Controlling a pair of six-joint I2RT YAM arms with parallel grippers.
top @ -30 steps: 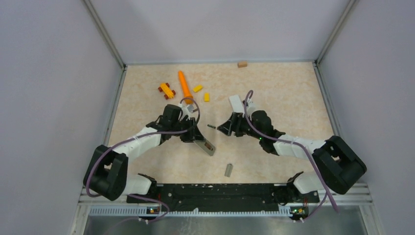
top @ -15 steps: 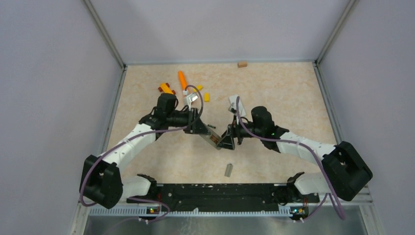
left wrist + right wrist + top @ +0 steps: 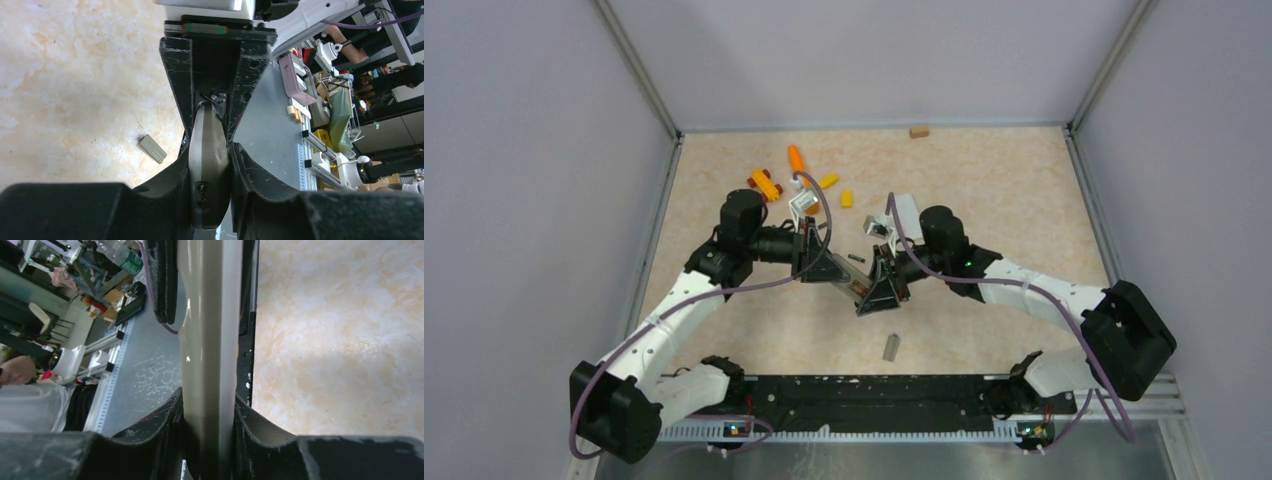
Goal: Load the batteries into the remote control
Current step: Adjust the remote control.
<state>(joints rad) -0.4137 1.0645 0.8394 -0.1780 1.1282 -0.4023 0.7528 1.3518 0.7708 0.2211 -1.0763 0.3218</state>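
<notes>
The grey remote control (image 3: 855, 287) hangs above the table's middle, held at both ends. My left gripper (image 3: 828, 272) is shut on its upper-left end, and in the left wrist view the remote control (image 3: 210, 165) is squeezed between the gripper's (image 3: 210, 150) fingers. My right gripper (image 3: 882, 291) is shut on the lower-right end; in the right wrist view the remote control (image 3: 209, 340) fills the gap of that gripper (image 3: 209, 397). One of the batteries (image 3: 856, 258), a small dark cylinder, lies on the table just behind the remote.
A small grey cover piece (image 3: 890, 346) lies near the front edge, also in the left wrist view (image 3: 152, 148). An orange carrot toy (image 3: 796, 158), a yellow toy car (image 3: 764, 184) and yellow blocks (image 3: 828, 181) sit behind the left arm. A wooden block (image 3: 919, 130) lies by the back wall.
The left arm carried the remote toward the table's middle. The right gripper swung in from the right, met the remote's free end and closed on it.
</notes>
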